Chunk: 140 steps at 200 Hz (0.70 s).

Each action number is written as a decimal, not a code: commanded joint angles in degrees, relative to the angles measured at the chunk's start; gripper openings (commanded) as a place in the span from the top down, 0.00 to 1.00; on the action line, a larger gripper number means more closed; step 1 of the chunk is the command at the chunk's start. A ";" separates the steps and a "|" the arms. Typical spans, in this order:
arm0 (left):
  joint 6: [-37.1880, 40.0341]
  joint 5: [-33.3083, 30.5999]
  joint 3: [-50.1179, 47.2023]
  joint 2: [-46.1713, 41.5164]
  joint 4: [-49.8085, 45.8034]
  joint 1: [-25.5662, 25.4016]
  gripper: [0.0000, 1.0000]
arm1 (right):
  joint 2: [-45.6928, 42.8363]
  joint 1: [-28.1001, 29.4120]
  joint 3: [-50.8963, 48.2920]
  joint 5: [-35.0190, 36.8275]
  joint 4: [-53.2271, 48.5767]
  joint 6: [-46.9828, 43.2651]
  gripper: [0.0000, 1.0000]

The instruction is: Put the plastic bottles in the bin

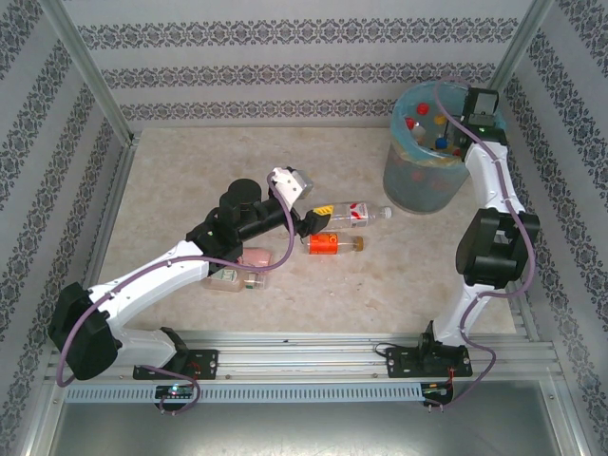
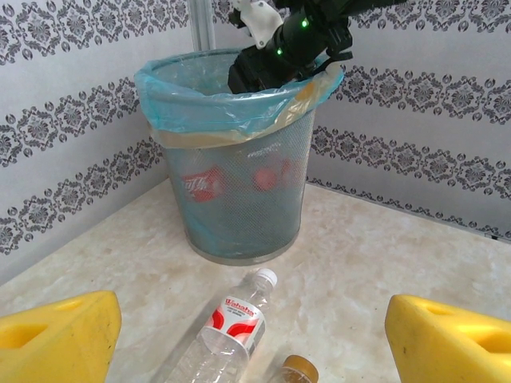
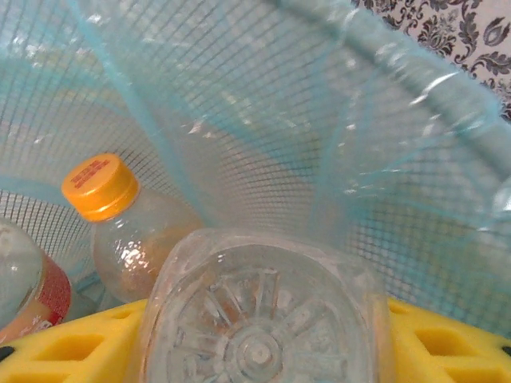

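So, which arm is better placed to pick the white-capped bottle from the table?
The left arm: its open jaws face the white-capped bottle. The right arm reaches into the bin, another bottle between its jaws.

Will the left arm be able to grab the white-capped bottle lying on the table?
Probably yes. The left arm's yellow fingers stand open, and the white-capped bottle lies just ahead between them with nothing blocking. The orange bottle beside it might get bumped.
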 commanded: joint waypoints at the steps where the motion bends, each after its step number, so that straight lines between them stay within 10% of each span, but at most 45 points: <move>1: 0.83 0.33 0.49 1.15 1.56 0.51 0.13 | -1.52 0.60 5.40 -5.80 -3.87 4.00 0.32; 49: 0.28 0.94 1.68 2.49 2.33 0.51 0.13 | -5.98 2.12 8.74 -4.93 -4.35 3.84 0.31; 140: 0.57 0.10 3.24 4.18 0.39 0.50 0.13 | -1.81 2.84 8.88 -7.30 -5.98 3.64 0.60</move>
